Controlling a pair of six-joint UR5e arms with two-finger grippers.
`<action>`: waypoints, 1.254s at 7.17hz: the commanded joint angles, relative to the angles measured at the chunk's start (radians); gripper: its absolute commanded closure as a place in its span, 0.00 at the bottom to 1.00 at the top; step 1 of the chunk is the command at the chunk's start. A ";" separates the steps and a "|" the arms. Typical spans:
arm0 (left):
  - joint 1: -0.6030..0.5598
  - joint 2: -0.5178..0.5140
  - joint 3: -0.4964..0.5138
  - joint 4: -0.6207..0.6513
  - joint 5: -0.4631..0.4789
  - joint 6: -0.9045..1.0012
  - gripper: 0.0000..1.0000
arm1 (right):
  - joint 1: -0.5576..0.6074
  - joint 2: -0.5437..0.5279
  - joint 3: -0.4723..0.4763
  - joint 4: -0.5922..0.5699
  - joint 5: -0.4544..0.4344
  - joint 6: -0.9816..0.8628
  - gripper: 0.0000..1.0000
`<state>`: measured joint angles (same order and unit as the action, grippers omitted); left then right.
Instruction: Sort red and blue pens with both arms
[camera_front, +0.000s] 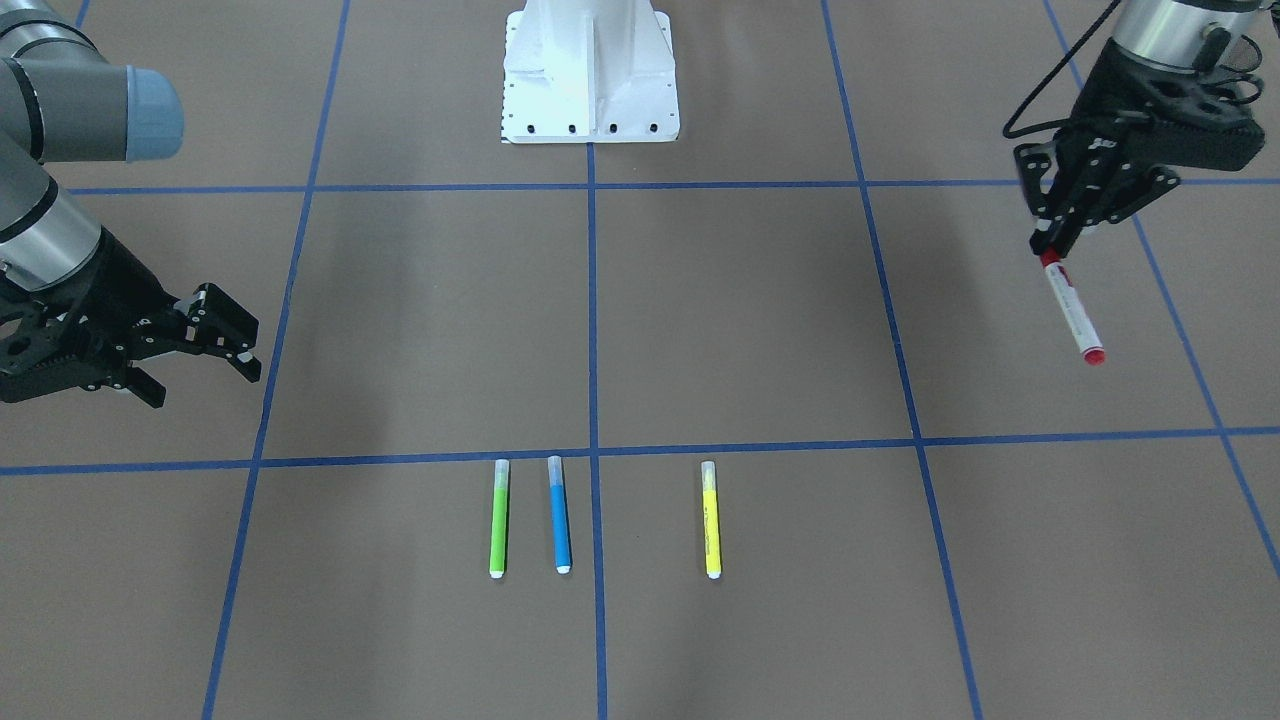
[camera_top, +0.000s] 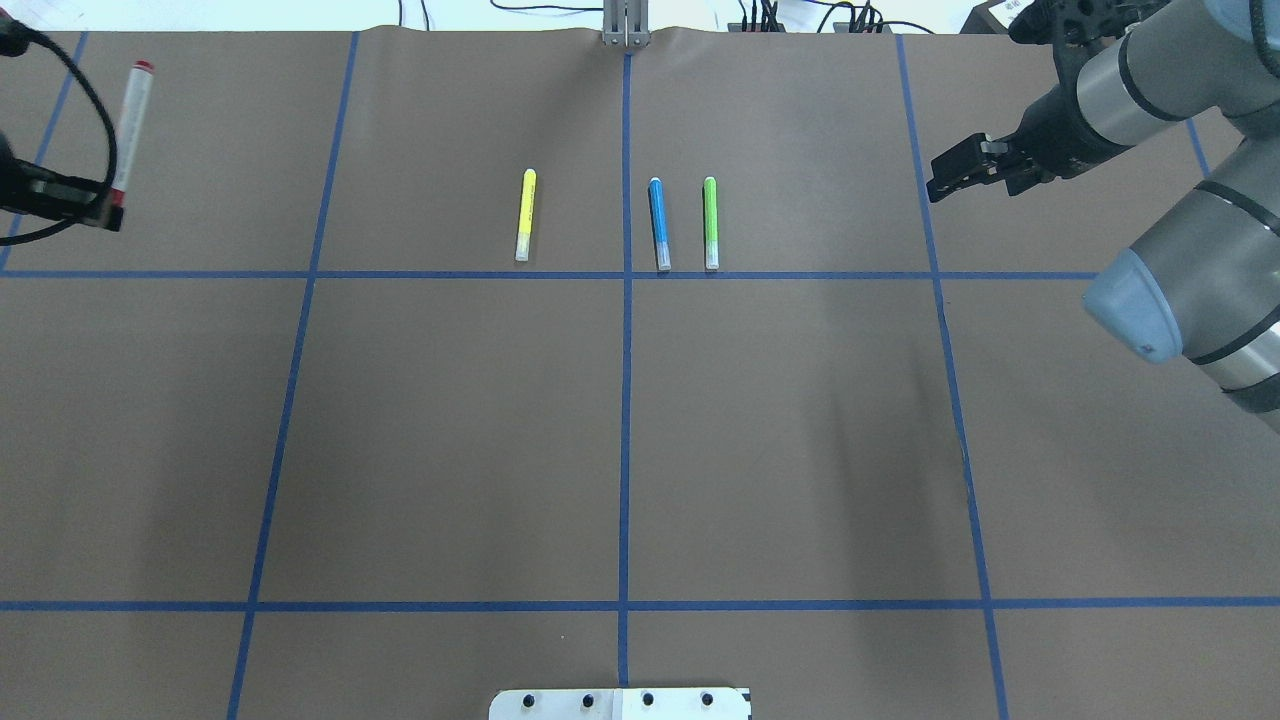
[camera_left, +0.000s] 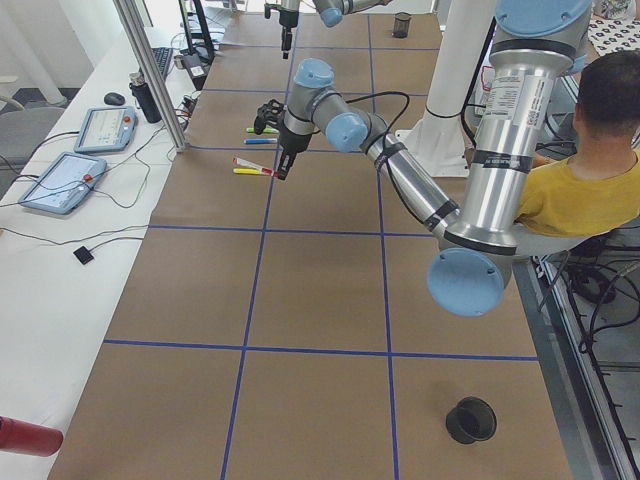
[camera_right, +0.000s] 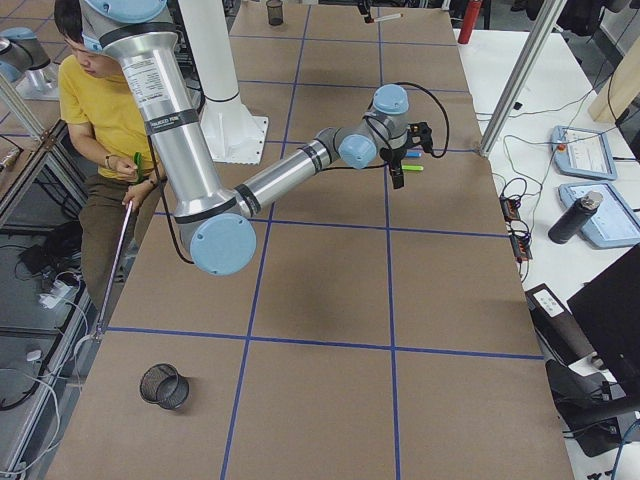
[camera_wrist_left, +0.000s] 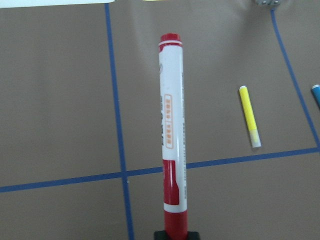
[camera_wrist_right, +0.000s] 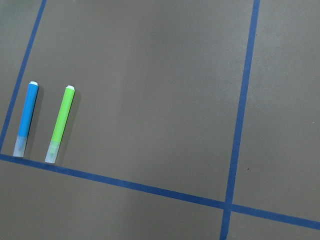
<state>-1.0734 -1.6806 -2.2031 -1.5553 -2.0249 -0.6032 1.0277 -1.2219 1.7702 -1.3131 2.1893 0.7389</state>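
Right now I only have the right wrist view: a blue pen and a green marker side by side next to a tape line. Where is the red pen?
Observer: The red pen is up in the air, held by one red end in the left pincer.
Operator: And my right pincer, is it carrying anything?
Observer: No. The right pincer is open and empty, off to the side of the pens.
Operator: Is anything else lying near the blue pen?
Observer: A yellow marker lies parallel to the blue pen, across the centre tape line from it.
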 joint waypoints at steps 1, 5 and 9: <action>-0.110 0.177 -0.023 0.001 -0.006 0.243 1.00 | -0.006 -0.004 -0.002 0.000 -0.026 0.001 0.00; -0.512 0.413 0.090 -0.002 -0.300 0.763 1.00 | -0.009 -0.005 -0.005 0.000 -0.029 -0.001 0.00; -0.918 0.637 0.205 0.023 -0.412 0.786 1.00 | -0.009 -0.008 -0.005 0.000 -0.031 -0.001 0.00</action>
<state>-1.8562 -1.1012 -2.0471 -1.5520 -2.3880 0.1852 1.0186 -1.2289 1.7656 -1.3131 2.1585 0.7379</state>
